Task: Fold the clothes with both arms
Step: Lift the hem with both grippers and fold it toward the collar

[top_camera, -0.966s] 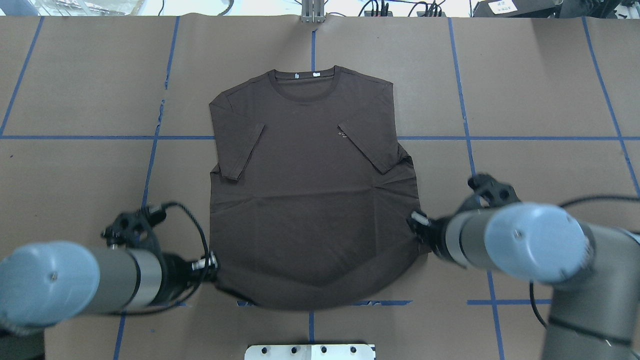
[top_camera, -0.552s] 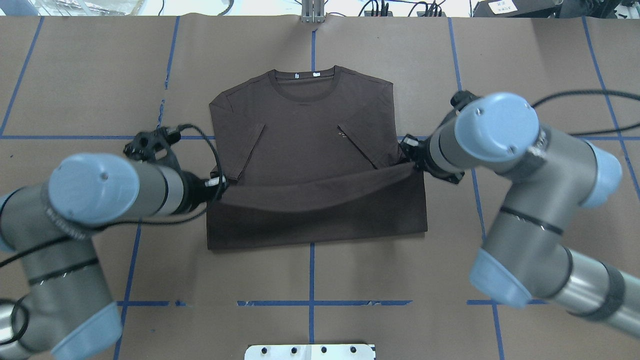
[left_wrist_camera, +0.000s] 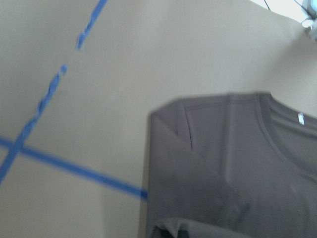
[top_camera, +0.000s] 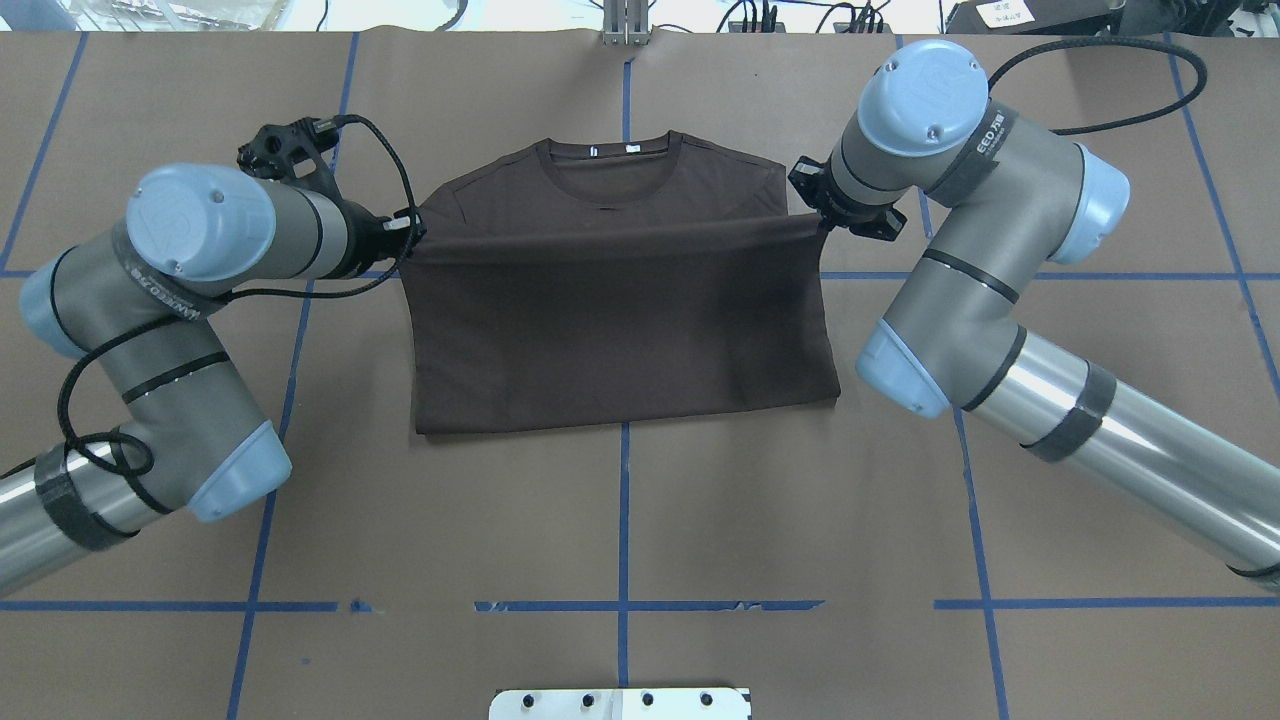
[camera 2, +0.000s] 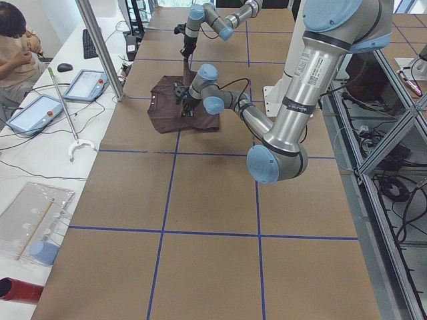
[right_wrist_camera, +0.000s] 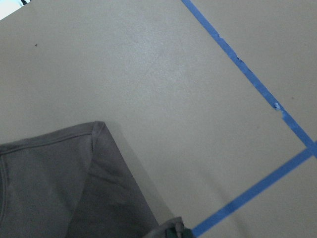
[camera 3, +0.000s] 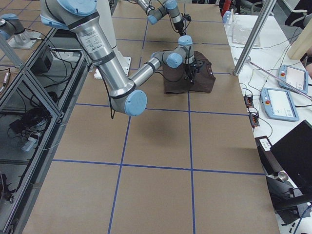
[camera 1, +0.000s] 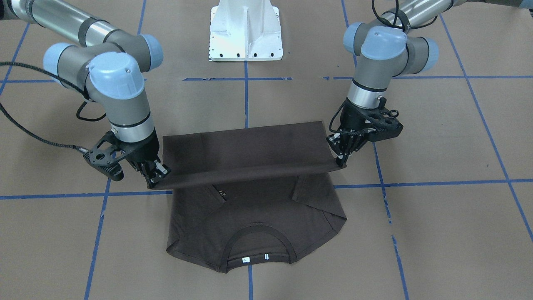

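The dark brown T-shirt (top_camera: pixel 620 330) lies on the brown table, collar (top_camera: pixel 610 165) at the far side with small white neck tags (top_camera: pixel 632 149). Its lower half is folded up over the chest. My left gripper (top_camera: pixel 410 232) is shut on the left hem corner, and my right gripper (top_camera: pixel 815 222) is shut on the right hem corner. They hold the hem stretched just above the shoulders. In the front-facing view the raised hem (camera 1: pixel 245 155) hangs between the left gripper (camera 1: pixel 342 160) and the right gripper (camera 1: pixel 155 179), above the collar (camera 1: pixel 258 246). The left wrist view shows a shoulder (left_wrist_camera: pixel 223 148) below.
Blue tape lines (top_camera: pixel 620 605) cross the table. The white pedestal base (camera 1: pixel 245 33) stands at the robot's side. A metal bracket (top_camera: pixel 625 25) sits at the far edge. An operator (camera 2: pixel 13 47) and tablets (camera 2: pixel 87 83) are at a side bench.
Both grippers have carried the hem from the near edge away across the shirt to the shoulders. The sleeves and chest logo are now covered in the overhead view.
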`<action>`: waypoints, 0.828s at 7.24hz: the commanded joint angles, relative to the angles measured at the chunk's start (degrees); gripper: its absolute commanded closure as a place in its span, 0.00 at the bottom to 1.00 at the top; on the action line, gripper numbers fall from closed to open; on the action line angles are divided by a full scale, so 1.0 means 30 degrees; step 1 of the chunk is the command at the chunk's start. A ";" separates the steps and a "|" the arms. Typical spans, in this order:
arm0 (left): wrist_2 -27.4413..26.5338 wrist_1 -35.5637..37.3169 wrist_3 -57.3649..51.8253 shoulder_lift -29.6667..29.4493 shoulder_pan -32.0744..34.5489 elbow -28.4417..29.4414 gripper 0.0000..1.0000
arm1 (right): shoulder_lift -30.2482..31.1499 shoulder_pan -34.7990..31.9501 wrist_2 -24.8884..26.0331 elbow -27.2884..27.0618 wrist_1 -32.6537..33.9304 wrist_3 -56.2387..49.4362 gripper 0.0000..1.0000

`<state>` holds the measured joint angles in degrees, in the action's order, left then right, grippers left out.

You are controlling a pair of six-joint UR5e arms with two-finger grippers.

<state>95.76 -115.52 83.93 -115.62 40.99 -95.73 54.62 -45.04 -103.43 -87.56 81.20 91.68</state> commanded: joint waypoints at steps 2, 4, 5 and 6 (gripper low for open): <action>-0.0132 -0.2991 -0.0437 -0.1509 0.0544 0.4036 1.00 | -0.2293 -0.0339 -0.0299 0.4566 -0.1957 -0.0238 1.00; -0.0133 -0.4872 -0.0437 -0.2849 0.0954 0.7049 0.76 | -0.2417 -0.0251 -0.0153 0.5770 -0.3408 -0.0268 0.82; -0.0133 -0.5259 -0.0437 -0.3147 0.0955 0.7616 0.54 | -0.2446 -0.0251 -0.0123 0.6619 -0.5134 -0.0239 0.48; -0.0133 -0.5321 -0.0437 -0.3150 0.1100 0.7564 0.49 | -0.2533 -0.0251 -0.0123 0.6628 -0.5209 -0.0238 0.40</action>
<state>95.36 -130.46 82.62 -124.40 43.88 -74.25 47.32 -45.83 -103.87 -68.96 68.00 90.94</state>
